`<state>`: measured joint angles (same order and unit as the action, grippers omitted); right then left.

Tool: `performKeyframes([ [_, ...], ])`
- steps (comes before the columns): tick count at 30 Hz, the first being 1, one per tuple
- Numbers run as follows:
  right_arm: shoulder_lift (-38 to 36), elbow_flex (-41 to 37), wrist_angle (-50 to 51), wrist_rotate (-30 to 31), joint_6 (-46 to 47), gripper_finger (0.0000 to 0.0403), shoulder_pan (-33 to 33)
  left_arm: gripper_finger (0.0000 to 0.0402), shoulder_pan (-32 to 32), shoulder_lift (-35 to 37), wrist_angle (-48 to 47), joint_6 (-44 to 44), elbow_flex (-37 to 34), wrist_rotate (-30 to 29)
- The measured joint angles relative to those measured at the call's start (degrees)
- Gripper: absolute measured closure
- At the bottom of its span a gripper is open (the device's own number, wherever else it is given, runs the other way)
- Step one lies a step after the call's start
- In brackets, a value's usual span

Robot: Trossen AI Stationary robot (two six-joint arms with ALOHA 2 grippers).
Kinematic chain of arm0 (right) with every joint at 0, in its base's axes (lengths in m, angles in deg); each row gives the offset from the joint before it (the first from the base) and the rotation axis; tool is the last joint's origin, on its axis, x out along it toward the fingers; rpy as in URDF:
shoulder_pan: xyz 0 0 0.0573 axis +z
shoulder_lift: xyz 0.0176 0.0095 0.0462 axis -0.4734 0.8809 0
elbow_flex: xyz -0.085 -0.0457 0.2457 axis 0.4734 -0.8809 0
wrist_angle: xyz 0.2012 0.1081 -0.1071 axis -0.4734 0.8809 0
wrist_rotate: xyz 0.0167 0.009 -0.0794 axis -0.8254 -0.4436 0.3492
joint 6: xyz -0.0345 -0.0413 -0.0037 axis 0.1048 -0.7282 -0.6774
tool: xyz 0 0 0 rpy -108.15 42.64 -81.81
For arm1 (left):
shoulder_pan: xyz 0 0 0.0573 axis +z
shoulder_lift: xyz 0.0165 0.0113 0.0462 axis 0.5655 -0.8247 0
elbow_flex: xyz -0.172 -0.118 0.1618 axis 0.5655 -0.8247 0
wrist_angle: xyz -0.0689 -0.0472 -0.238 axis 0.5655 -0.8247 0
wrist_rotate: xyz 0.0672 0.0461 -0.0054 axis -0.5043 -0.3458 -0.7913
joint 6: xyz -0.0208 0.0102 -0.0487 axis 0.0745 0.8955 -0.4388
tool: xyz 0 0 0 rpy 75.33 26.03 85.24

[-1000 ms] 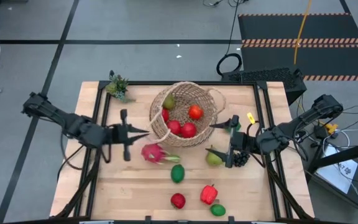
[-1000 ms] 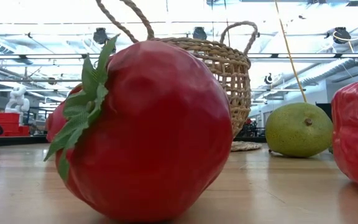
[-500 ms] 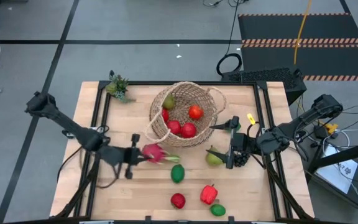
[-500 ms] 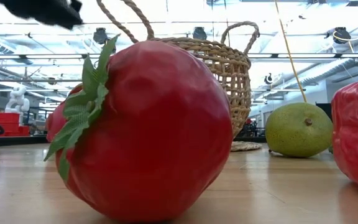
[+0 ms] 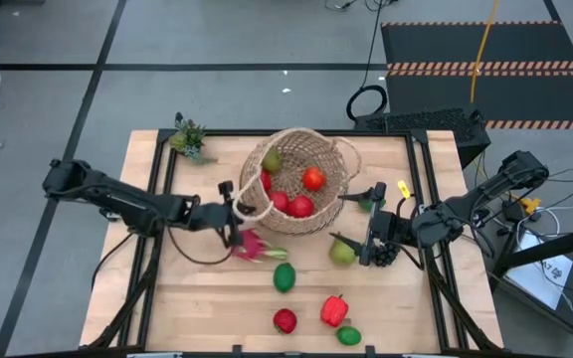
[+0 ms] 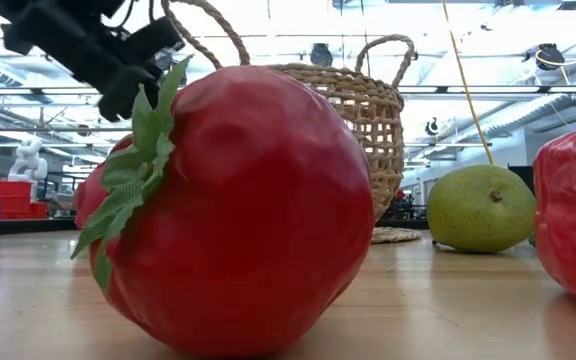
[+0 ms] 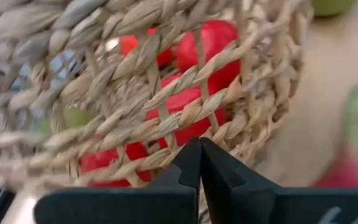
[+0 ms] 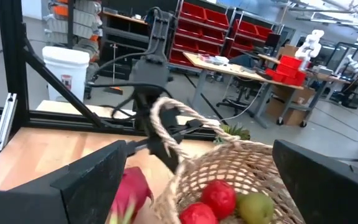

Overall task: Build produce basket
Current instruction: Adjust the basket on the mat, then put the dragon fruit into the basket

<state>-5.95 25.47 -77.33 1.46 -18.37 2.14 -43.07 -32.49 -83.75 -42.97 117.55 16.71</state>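
From above, you are looking at the basket sitting at the far middle of the pale wooden surface — round, tan, coarsely woven wicker with small loop handles. Inside it red fruits and a green pear are lying together. The left tool is sitting at the basket's near-left rim with its fingers pressed together, and the pink dragonfruit is lying just beside it. The right tool is hovering at the basket's right side, spread wide and holding nothing; a green pear and dark grapes are lying near it. Toward the front edge a lime, a red tomato, a red pepper and another lime are resting loose.

At surface height, a glossy, dimpled red tomato with a green leaf top is filling your view; the basket is rising behind it.

Through the left wrist, you are seeing twisted straw strands of the basket wall right against the closed fingertips.

Through the right wrist, the basket's rim is curving over smooth red and green fruit.
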Motion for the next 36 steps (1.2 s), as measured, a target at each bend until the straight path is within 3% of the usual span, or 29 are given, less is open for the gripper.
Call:
performKeyframes([
  [8, 0.0, 0.0, 0.0, -0.1, 0.0, 0.0003, 0.0, 0.0393, 7.6, 0.0, 0.2, 1.9, 0.0, -2.3],
  [13, 0.0, 0.0, 0.0, -0.1, 0.6, 0.0003, 0.0, 0.0394, 7.9, 2.2, -2.6, 2.1, 0.3, -2.4],
  [20, 0.0, 0.0, 0.5, -0.2, 2.9, 0.0003, 0.0, 0.0379, 1.5, 11.3, -20.1, -4.2, 8.4, -0.2],
  [24, 0.2, 0.0, 0.5, -0.2, 4.6, 0.0003, 0.0, 0.0378, -3.7, 15.5, -26.7, -9.5, 10.5, 4.1],
  [32, 1.4, 0.0, 0.9, -0.2, 6.5, 0.0003, 0.2, 0.0377, -15.5, 16.4, -27.0, -16.0, 8.6, 4.7],
  [36, 2.8, 0.0, -0.2, -0.2, 7.5, 0.0003, 0.2, 0.0375, -20.2, 13.5, -25.2, -18.1, 8.1, 1.6],
])
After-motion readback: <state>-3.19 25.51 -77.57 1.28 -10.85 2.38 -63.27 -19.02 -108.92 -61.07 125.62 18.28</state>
